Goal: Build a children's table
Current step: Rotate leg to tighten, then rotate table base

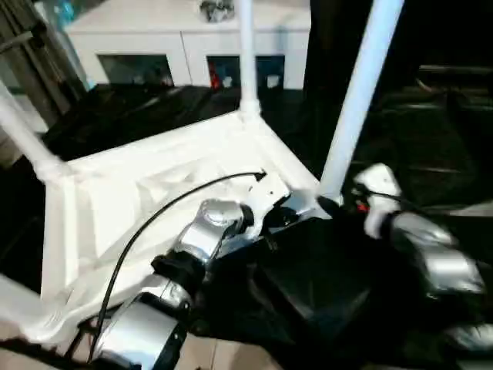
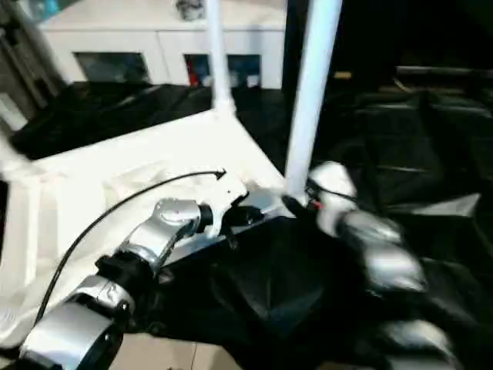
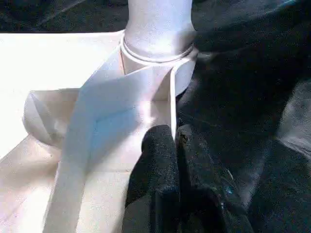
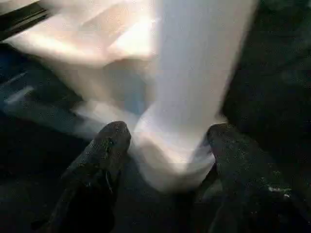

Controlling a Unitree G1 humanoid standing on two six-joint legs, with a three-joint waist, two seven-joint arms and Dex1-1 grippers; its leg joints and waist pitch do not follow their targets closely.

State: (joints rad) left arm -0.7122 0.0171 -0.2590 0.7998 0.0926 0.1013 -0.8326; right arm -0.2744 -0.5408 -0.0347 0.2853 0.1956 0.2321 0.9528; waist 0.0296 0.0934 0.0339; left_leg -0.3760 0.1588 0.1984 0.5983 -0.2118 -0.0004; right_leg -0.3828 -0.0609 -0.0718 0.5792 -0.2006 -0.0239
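The white tabletop (image 1: 154,200) lies underside up on the black-draped desk (image 1: 431,154), its near left corner over the desk's front edge. 4 legs rise from its corner sockets: the near right leg (image 1: 358,92), the far right leg (image 1: 246,54), the far left leg (image 1: 23,135) and the near left leg. The left gripper (image 3: 175,141), jaws together, rests against the rim beside the near right socket. The right gripper (image 4: 167,138) has its jaws apart on either side of that socket's base (image 4: 170,160).

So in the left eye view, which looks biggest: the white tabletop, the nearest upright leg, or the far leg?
1. Tabletop, largest.
2. Near leg by the right gripper.
3. Far leg, thinner, though distance and cropping make the two legs unsure.
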